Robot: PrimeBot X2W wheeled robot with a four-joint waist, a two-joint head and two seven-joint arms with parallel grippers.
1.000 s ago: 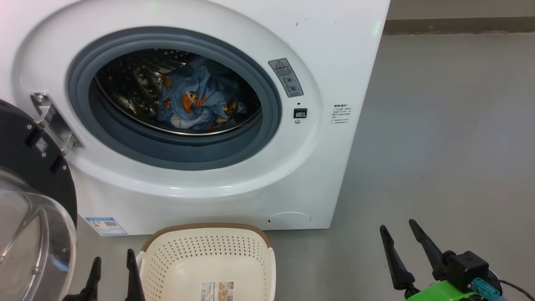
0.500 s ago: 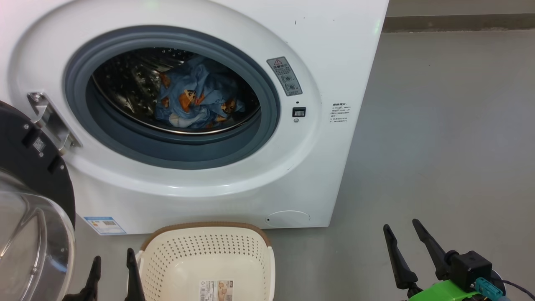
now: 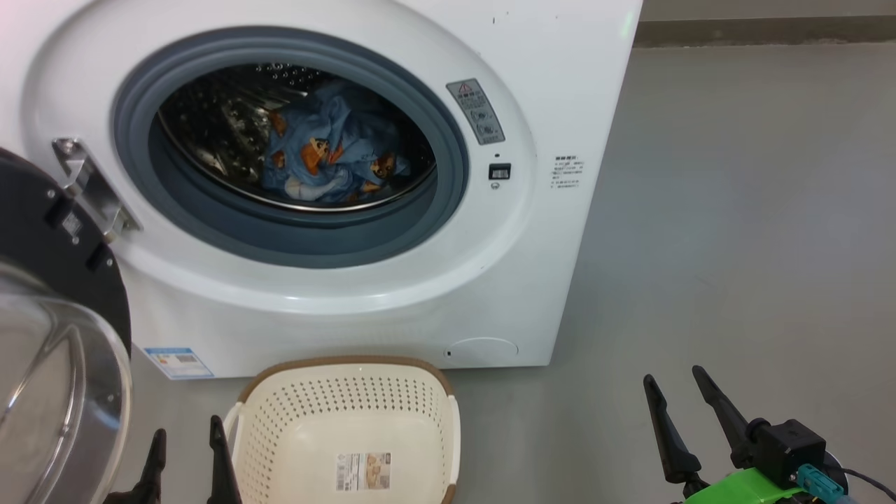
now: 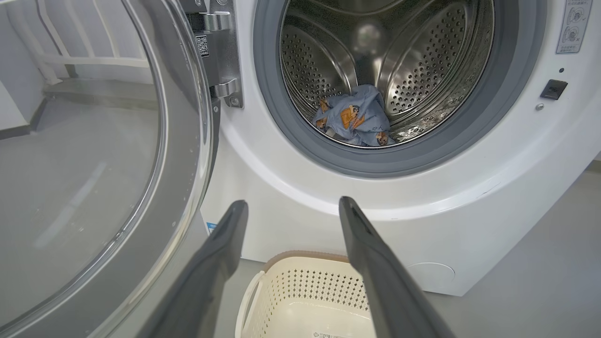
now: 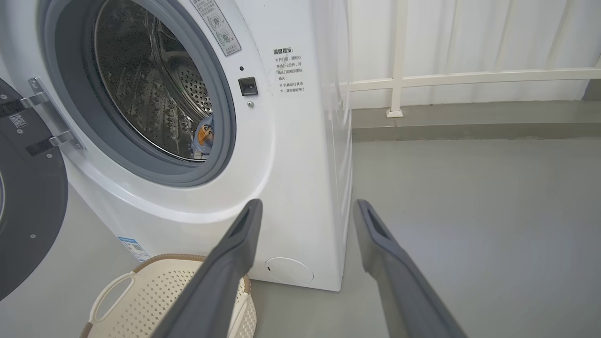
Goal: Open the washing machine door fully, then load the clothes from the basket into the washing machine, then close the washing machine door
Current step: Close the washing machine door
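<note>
A: left gripper (image 3: pixel 186 428) state?
B: wide, empty, just left of basket (image 3: pixel 343 364). right gripper (image 3: pixel 672 374) wide too, empty, above floor (image 3: pixel 735 210), right of it.
A: clothes (image 3: pixel 329 157)?
B: low in drum (image 3: pixel 210 133) of washing machine (image 3: pixel 553 91). basket on floor at its front. washing machine door (image 3: pixel 42 231) swung open, left.

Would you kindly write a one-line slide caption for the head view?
Door open, clothes in the drum, basket empty, left gripper and right gripper open.
</note>
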